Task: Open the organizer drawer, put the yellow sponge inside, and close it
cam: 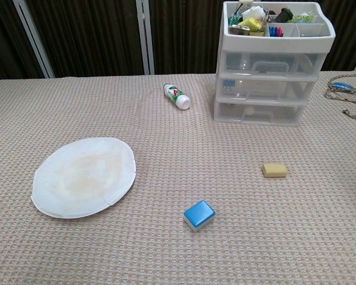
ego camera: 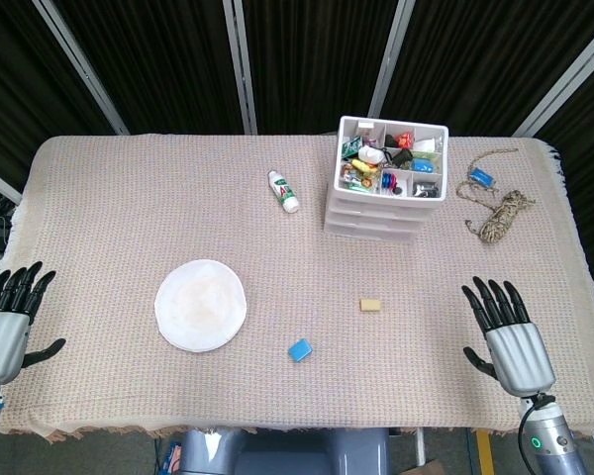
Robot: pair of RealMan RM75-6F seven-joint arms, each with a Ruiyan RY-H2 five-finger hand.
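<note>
The white drawer organizer [ego camera: 381,216] [cam: 267,89] stands at the back right of the table, its drawers all closed and its top tray full of small items. The small yellow sponge [ego camera: 371,305] [cam: 275,170] lies on the cloth in front of it. My right hand [ego camera: 508,335] hovers open at the table's near right edge, fingers spread, well right of the sponge. At the near left edge my left hand [ego camera: 5,317] is open too, holding nothing. Neither hand shows in the chest view.
A white paper plate [ego camera: 200,305] [cam: 83,176] lies left of centre. A blue block [ego camera: 299,349] [cam: 199,215] sits near the front. A small white bottle [ego camera: 283,191] [cam: 177,96] lies left of the organizer. A coiled rope [ego camera: 498,210] [cam: 347,95] is at the far right.
</note>
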